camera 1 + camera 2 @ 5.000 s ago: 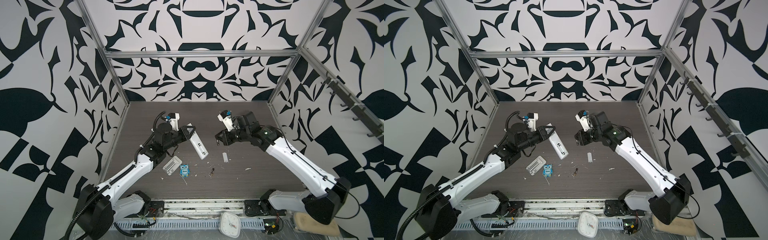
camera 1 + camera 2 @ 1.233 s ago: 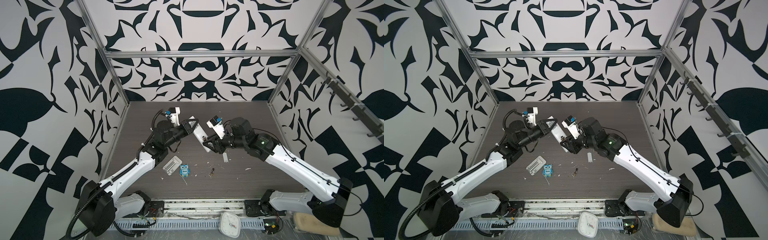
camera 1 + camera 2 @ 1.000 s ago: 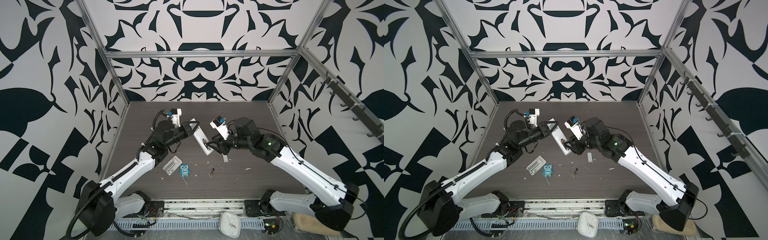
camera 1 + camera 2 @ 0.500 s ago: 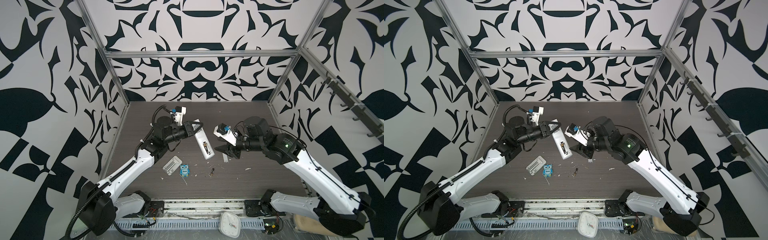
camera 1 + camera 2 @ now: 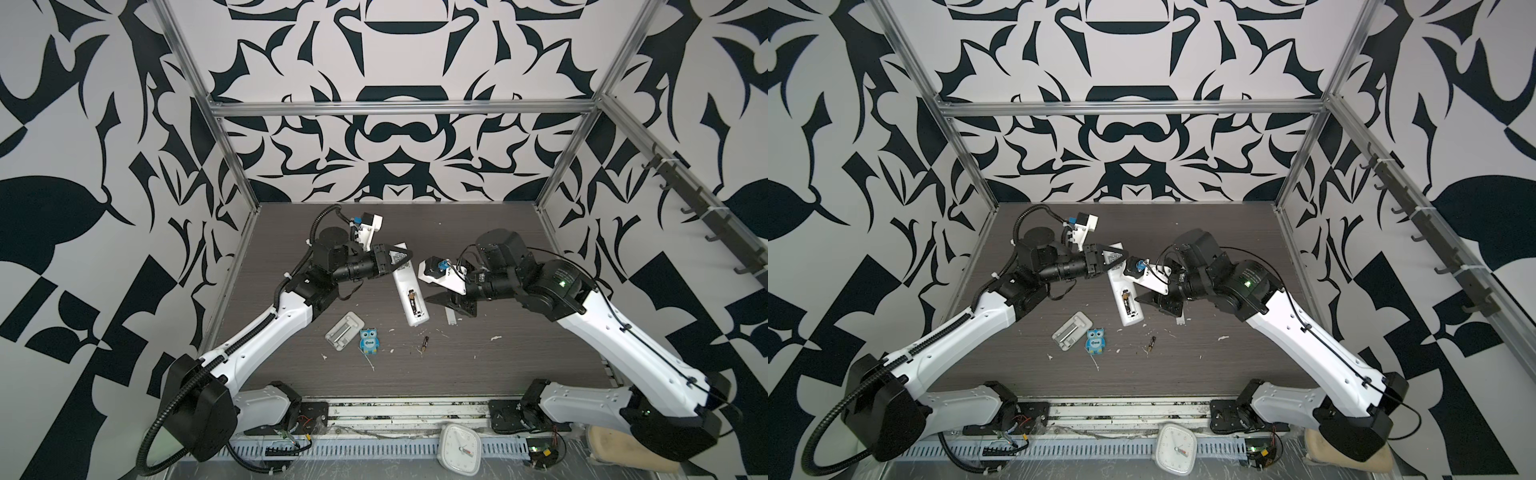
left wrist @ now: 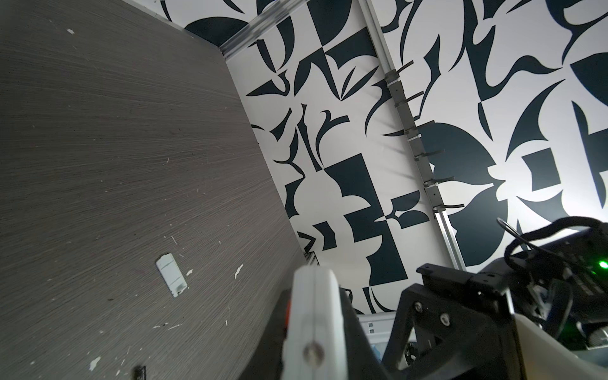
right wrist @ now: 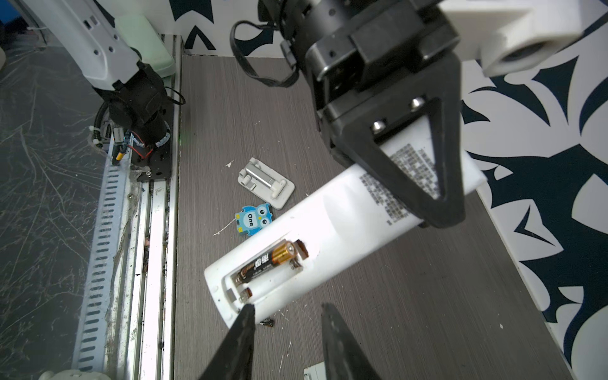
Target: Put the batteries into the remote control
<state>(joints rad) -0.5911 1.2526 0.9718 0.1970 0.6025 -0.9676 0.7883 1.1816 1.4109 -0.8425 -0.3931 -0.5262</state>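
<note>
My left gripper [image 5: 402,261] [image 7: 437,210] is shut on the label end of the white remote control [image 5: 409,293] [image 5: 1124,301] [image 7: 329,237] and holds it above the table, back side up. The battery bay is uncovered. One of the batteries [image 7: 273,260] [image 5: 412,300] lies in one slot of the bay; the slot beside it is bare. A second battery [image 5: 424,343] [image 5: 1152,342] [image 7: 267,323] lies on the table below the remote's free end. My right gripper [image 5: 449,303] [image 7: 288,307] stands open and empty just right of that end.
The loose white battery cover [image 5: 451,318] [image 6: 171,274] lies under my right gripper. A grey-white tray [image 5: 345,332] [image 7: 266,182] and a blue owl figure [image 5: 369,341] [image 7: 253,219] sit front left of the remote. White scraps dot the dark table. A white clock [image 5: 459,449] lies beyond the front rail.
My right gripper has drawn back to the right, off the remote, and its jaws have widened somewhat. The left gripper has swung the remote's free end toward the front.
</note>
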